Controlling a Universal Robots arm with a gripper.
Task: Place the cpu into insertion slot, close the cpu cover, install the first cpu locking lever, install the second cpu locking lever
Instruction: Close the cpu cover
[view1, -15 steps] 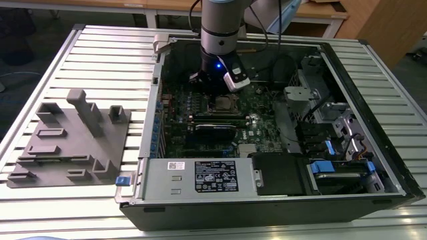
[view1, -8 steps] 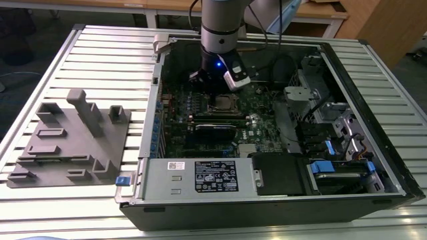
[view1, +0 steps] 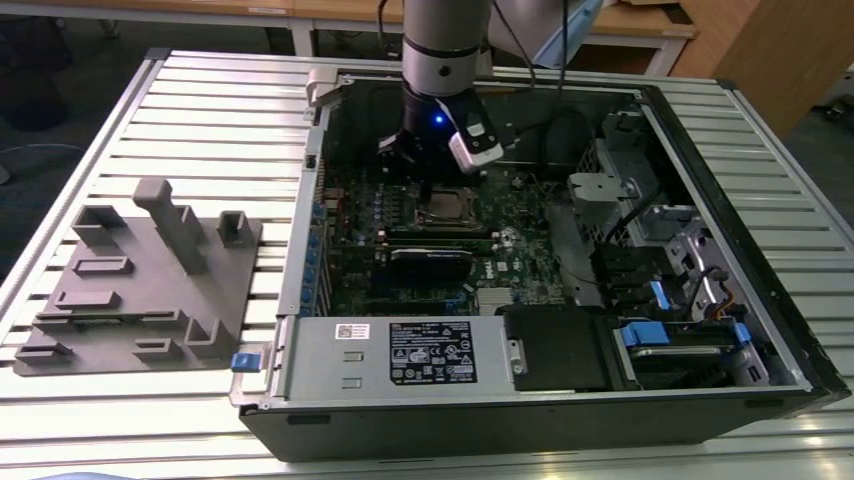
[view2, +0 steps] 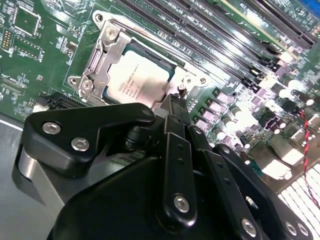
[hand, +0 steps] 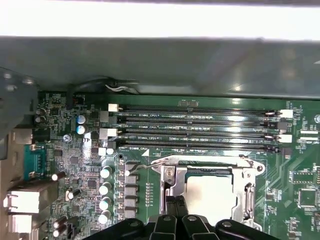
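Note:
The cpu (view2: 134, 81) (hand: 207, 199) lies flat in the insertion slot (view1: 447, 208) on the green motherboard, its dull silver top facing up. The silvery cpu cover (view2: 102, 59) (hand: 170, 184) is down around it, framing the chip. A thin wire locking lever (hand: 210, 161) runs along one edge of the socket. My gripper (view2: 173, 100) (hand: 176, 206) (view1: 430, 190) hangs just above the socket's edge beside the cover. Its black fingers (hand: 170, 209) are pressed together, and I see nothing between them.
Inside the open computer case (view1: 694, 150), long memory slots (hand: 200, 125) run beside the socket. A drive cage (view1: 667, 250) stands at the exterior view's right and a power supply (view1: 400, 355) at the front. A grey fixture block (view1: 134, 280) lies outside the case on the slatted table.

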